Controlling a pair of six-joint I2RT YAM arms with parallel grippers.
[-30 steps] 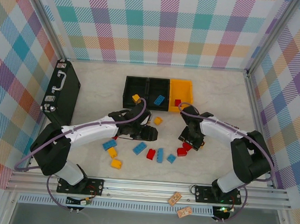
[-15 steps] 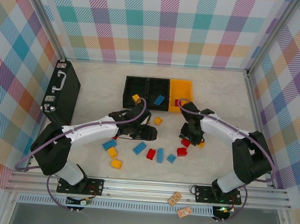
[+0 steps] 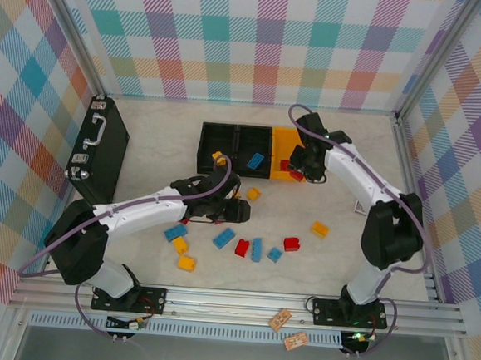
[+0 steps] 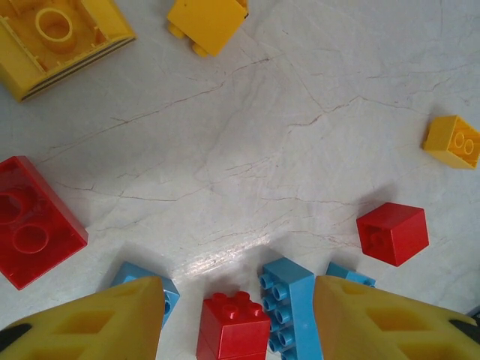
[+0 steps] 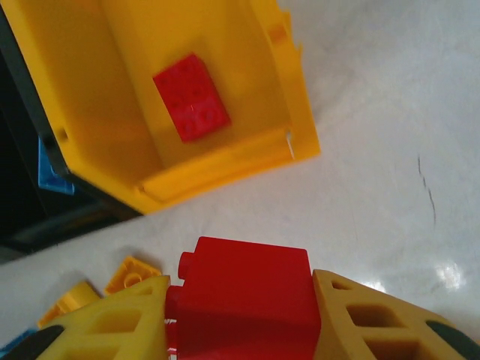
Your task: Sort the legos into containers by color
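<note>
Your right gripper (image 5: 240,304) is clamped on a red brick (image 5: 247,281), with a yellow finger (image 5: 112,322) pressing each side. The brick's broad face spans from finger to finger. A stud pokes sideways toward the finger at the left of the wrist view, so the brick rides on its side. Its lower part runs off the frame, so you cannot tell its long axis. It hangs over the table (image 5: 375,150), just outside the near wall of the yellow bin (image 5: 296,112) and not yet above the opening. Another red piece (image 5: 191,97) lies flat inside that bin, its long axis slanting across the floor. A second ago this gripper was down among the loose bricks nearer you. It has since swung up to the bin, one red brick is gone from that cluster, and a yellow brick (image 3: 319,229) now lies clear of the arm. Your left gripper (image 4: 236,296) has barely moved. Its fingers are spread with nothing between them, above a small red block (image 4: 234,328) just beside a blue brick (image 4: 289,300). The top view adds the two black bins (image 3: 238,130).
</note>
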